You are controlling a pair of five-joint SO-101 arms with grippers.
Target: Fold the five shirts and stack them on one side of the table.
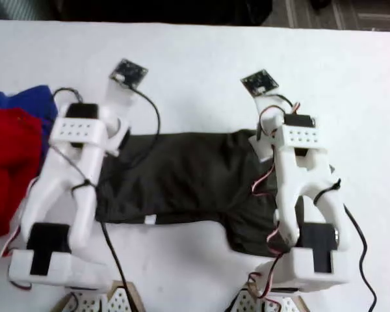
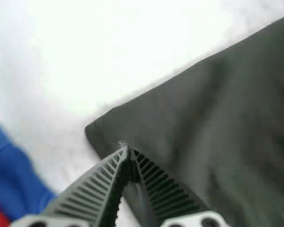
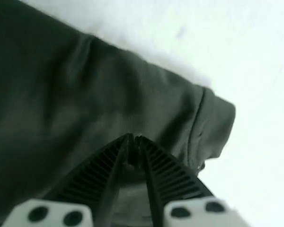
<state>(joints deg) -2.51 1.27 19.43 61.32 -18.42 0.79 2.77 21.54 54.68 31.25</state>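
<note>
Dark shirt (image 1: 188,175), spread mid-way across the table (image 1: 201,71) beside a red shirt (image 1: 10,162) and blue shirt (image 1: 26,101), is being pinched along its far edge by the clenched left gripper (image 2: 126,150) and clenched right gripper (image 3: 134,139).

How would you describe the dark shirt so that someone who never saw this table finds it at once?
Start at the white table. The dark shirt lies spread in its middle, between the left arm and the right arm. Unlike the red cloth and blue cloth heaped at one edge, it is dark grey-green and lies flat.
</note>
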